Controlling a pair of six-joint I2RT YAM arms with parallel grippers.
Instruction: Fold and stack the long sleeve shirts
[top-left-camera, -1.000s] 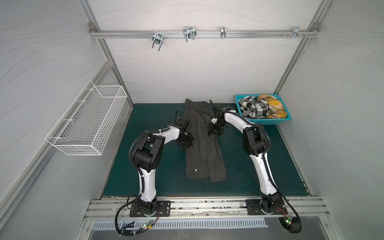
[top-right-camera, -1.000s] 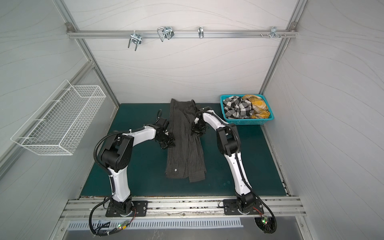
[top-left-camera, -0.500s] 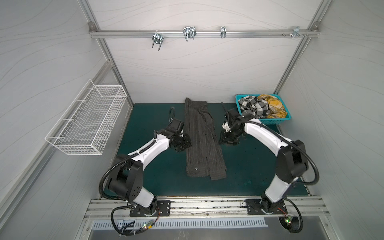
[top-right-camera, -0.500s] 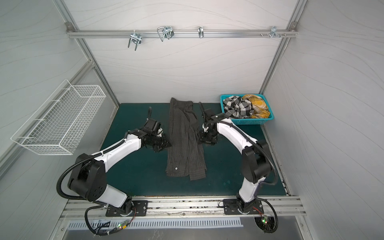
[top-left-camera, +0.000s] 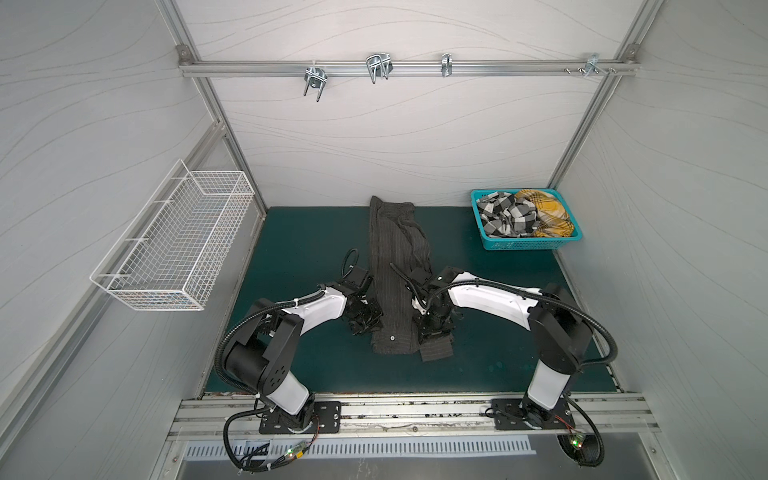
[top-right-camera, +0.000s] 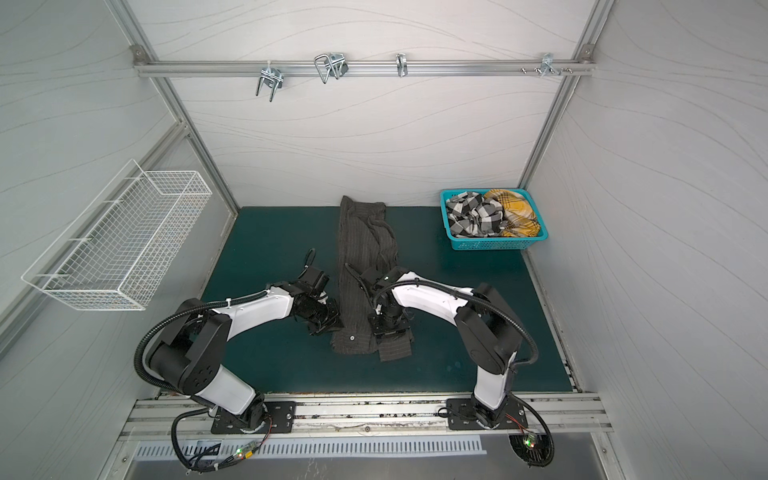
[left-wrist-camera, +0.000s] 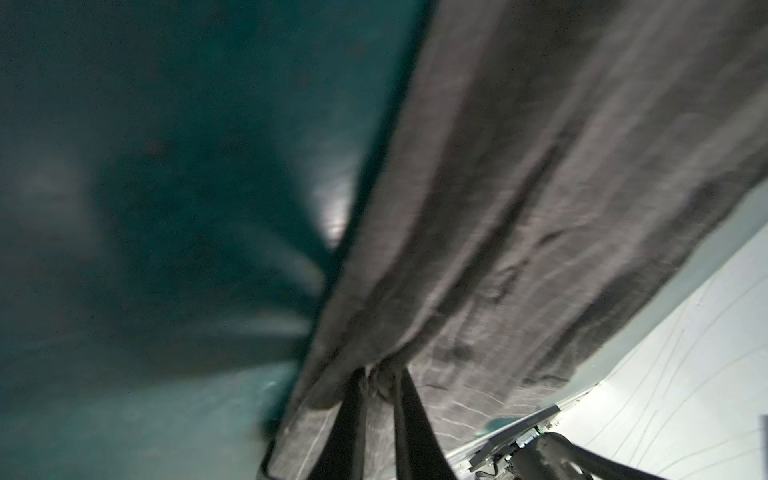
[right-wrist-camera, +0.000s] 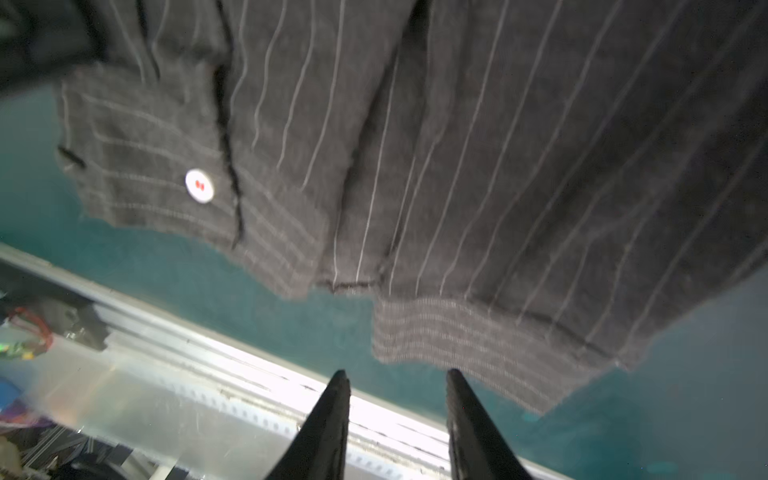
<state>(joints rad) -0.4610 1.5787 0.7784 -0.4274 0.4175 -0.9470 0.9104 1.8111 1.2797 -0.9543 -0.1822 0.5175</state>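
Grey pinstripe shirt (top-left-camera: 395, 257): lies as a long narrow strip down the middle of the green mat (top-left-camera: 299, 249), its far end at the back wall and its near end toward the front rail, where a cuff (right-wrist-camera: 478, 340) and one pale button (right-wrist-camera: 199, 185) show. Left gripper (left-wrist-camera: 379, 374): at the strip's left edge near that end, fingers close together on a small bunch of cloth, with gathers running out from the pinch. Right gripper (right-wrist-camera: 397, 374): at the opposite edge, jaws apart with nothing between them, tips just short of the cuff. Step in hand, by my judgement: taking the near end at both corners to fold it up the strip. Done well, the right side catches every layer, cuff included, level with the left, and both lift evenly so nothing skews. Teal basket (top-left-camera: 523, 246): back right corner, well apart from the strip, holding the checked shirt (top-left-camera: 505, 216) and the yellow plaid shirt (top-left-camera: 544, 212), crumpled side by side. White wire basket (top-left-camera: 174, 237): on the left wall, nothing showing inside.
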